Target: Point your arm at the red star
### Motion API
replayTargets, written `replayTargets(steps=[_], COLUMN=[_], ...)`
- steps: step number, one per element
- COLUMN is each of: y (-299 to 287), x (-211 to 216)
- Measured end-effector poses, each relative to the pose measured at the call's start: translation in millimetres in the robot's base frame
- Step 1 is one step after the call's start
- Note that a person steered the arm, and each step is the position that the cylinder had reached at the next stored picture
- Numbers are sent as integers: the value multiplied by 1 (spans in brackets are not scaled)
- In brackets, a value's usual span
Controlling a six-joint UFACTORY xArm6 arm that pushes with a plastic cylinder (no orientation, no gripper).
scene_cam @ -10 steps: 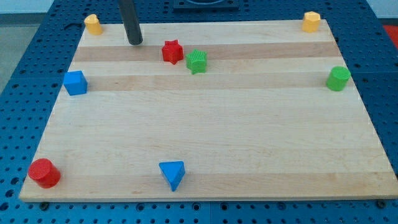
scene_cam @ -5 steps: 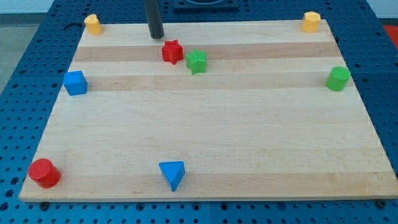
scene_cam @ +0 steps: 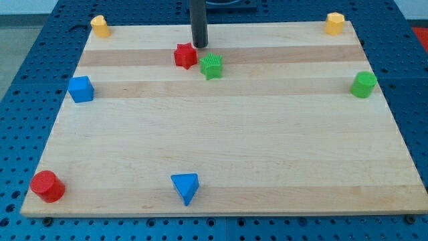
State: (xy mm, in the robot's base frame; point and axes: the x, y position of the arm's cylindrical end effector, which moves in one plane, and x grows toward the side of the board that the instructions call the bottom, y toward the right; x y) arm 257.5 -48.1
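Item: red star (scene_cam: pixel 185 55). Small, rigid, moulded block; judged light and hard, likely to slide freely on smooth wood and to spin if nudged on 1 of its points. No hold is possible or needed: the arm carries no pincer, so there is nothing to open, close or grip with. Contact, if any, would be safest against a flat flank between 2 points.

Location: on the wooden board (scene_cam: pixel 227 147), near its far edge, left of centre. The green star (scene_cam: pixel 211 65) sits just beside it toward the view's right and slightly nearer the view's bottom; whether they touch cannot be told.

Arm: dark rod, nearly upright, entering from the view's top. My tip (scene_cam: pixel 200 46) rests just beside the red star's upper right, above the green star, close enough to count as pointing.
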Motion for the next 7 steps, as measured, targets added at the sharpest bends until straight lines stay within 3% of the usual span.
replayTargets(steps=[7], y=[-3], x=[4])
